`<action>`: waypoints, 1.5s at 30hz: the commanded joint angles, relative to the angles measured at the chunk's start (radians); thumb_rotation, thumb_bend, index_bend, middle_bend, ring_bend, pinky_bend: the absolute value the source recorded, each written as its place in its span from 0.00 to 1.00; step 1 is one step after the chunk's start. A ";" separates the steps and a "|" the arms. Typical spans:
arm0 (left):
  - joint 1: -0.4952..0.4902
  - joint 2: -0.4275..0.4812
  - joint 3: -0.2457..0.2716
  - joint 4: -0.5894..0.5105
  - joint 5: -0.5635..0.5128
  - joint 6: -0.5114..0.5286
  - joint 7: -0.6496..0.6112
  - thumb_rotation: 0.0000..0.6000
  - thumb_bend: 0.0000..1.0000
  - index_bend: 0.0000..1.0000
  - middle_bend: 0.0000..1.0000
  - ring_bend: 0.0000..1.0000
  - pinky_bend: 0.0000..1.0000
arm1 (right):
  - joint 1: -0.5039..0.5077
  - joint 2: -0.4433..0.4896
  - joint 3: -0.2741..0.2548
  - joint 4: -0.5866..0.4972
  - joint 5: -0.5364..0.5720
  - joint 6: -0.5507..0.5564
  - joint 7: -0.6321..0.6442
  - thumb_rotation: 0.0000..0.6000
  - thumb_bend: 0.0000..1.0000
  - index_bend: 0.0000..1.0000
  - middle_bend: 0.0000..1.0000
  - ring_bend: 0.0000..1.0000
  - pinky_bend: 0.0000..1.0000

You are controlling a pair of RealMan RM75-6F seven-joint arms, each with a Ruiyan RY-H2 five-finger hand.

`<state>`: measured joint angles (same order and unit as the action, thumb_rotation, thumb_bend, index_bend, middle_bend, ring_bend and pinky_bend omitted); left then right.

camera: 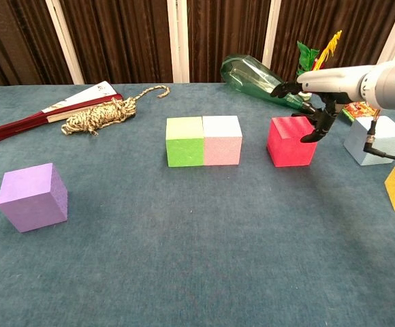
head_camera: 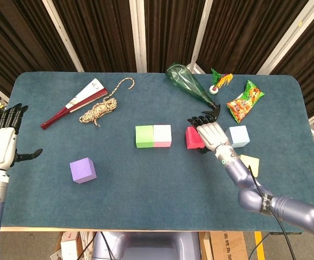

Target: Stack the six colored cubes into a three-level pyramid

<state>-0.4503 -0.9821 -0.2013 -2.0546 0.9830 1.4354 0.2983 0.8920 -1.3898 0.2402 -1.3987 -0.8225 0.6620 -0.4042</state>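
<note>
A green cube (head_camera: 144, 136) and a pink cube (head_camera: 162, 135) stand side by side, touching, at mid-table. To their right is the red cube (head_camera: 191, 138), half hidden in the head view by my right hand (head_camera: 210, 132). In the chest view that hand (camera: 320, 92) hovers over the red cube (camera: 291, 142), fingers spread above its top and thumb down at its right edge, gripping nothing. A light blue cube (head_camera: 239, 136) and a yellow cube (head_camera: 250, 164) lie further right. The purple cube (head_camera: 83, 170) sits alone at the front left. My left hand (head_camera: 2, 143) hangs open past the table's left edge.
At the back left lie a folded fan (head_camera: 74, 102) and a coil of rope (head_camera: 99, 111). A green glass bottle (head_camera: 188, 85) lies on its side behind the red cube, with a feather shuttlecock (head_camera: 218, 83) and a snack bag (head_camera: 244, 101) at the back right.
</note>
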 commanded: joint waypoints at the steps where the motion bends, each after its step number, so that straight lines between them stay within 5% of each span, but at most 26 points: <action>1: 0.002 -0.002 -0.004 0.004 0.000 -0.001 -0.001 1.00 0.13 0.00 0.00 0.00 0.03 | 0.026 -0.021 -0.017 0.042 0.025 -0.026 0.000 1.00 0.29 0.00 0.13 0.03 0.00; 17: 0.011 -0.012 -0.024 0.024 -0.011 -0.021 0.002 1.00 0.13 0.00 0.00 0.00 0.03 | 0.049 -0.106 -0.039 0.187 0.016 -0.045 0.089 1.00 0.29 0.00 0.35 0.19 0.00; 18: 0.083 -0.026 -0.001 0.107 -0.128 -0.050 -0.124 1.00 0.13 0.00 0.00 0.00 0.03 | 0.049 -0.111 -0.038 0.193 0.012 -0.042 0.096 1.00 0.29 0.01 0.38 0.22 0.00; 20: 0.069 0.004 -0.019 -0.016 -0.045 -0.027 -0.105 1.00 0.13 0.00 0.00 0.00 0.03 | 0.047 -0.116 -0.037 0.199 0.001 -0.034 0.108 1.00 0.29 0.04 0.42 0.26 0.01; 22: 0.056 0.029 -0.036 -0.033 -0.090 -0.041 -0.074 1.00 0.13 0.00 0.00 0.00 0.03 | 0.041 -0.118 -0.033 0.195 -0.016 -0.022 0.127 1.00 0.29 0.07 0.45 0.28 0.03; 45: 0.051 0.016 -0.030 0.054 0.028 -0.064 -0.058 1.00 0.13 0.00 0.00 0.00 0.03 | 0.076 -0.134 0.002 0.166 -0.026 0.011 0.160 1.00 0.29 0.08 0.45 0.29 0.04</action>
<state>-0.3992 -0.9653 -0.2312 -2.0009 1.0106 1.3719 0.2399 0.9667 -1.5222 0.2425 -1.2344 -0.8493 0.6740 -0.2429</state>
